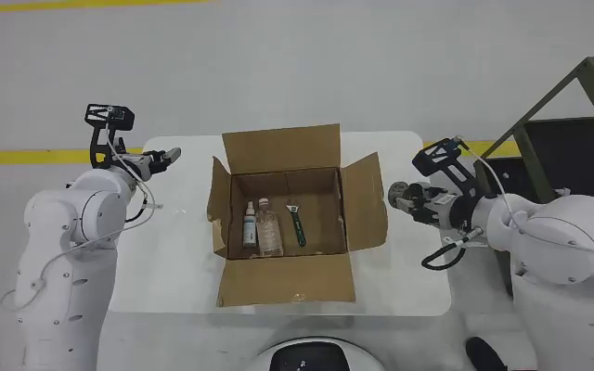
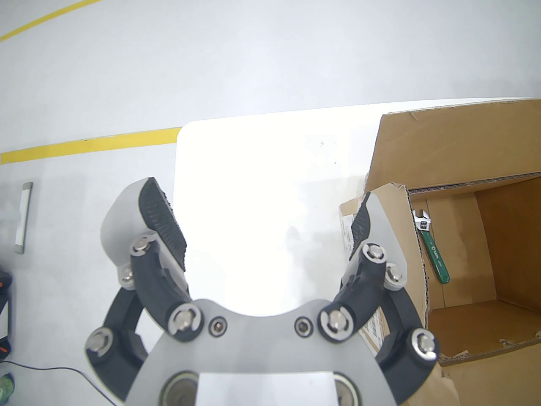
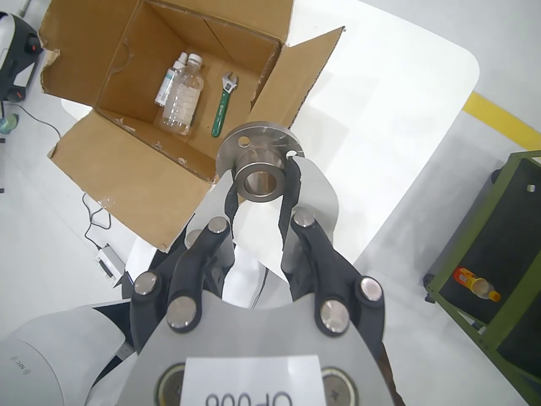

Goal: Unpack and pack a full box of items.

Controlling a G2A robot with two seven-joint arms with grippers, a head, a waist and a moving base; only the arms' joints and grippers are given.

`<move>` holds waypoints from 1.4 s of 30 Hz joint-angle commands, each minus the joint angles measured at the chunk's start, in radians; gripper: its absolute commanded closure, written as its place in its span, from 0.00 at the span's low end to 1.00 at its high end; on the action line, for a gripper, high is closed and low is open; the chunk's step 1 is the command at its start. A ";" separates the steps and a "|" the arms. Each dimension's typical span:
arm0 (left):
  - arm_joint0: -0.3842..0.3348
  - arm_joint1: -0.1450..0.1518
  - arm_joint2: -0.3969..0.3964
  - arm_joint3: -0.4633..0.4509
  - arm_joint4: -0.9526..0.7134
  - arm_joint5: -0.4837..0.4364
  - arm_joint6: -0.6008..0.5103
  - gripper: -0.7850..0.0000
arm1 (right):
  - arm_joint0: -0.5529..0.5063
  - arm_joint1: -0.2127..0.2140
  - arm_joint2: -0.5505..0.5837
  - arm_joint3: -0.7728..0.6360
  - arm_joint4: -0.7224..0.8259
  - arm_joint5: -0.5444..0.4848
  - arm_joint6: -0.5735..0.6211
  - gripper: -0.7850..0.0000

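To the right of the cardboard box (image 1: 286, 278), the right gripper (image 3: 262, 181) is clamping a metal flange (image 3: 260, 141); opposite, the left gripper (image 2: 262, 217) is hanging spread wide, empty.

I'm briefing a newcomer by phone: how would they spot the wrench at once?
Find the open cardboard box in the middle of the white table. On its floor, the wrench lies on the side of the right gripper, apart from the clear bottle and the small spray bottle. It alone has a green handle and a metal head.
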 commanded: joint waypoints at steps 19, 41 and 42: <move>0.000 0.000 0.000 0.000 0.000 0.000 0.000 0.00 | 0.037 -0.004 -0.153 0.064 -0.021 -0.034 -0.133 1.00; 0.000 0.000 0.000 0.000 0.000 0.000 0.000 0.00 | 0.323 -0.093 -0.698 0.464 -0.309 0.048 -0.258 1.00; 0.000 0.000 0.000 0.000 0.000 0.000 0.000 0.00 | 0.327 -0.098 -0.706 0.481 -0.304 0.051 -0.269 1.00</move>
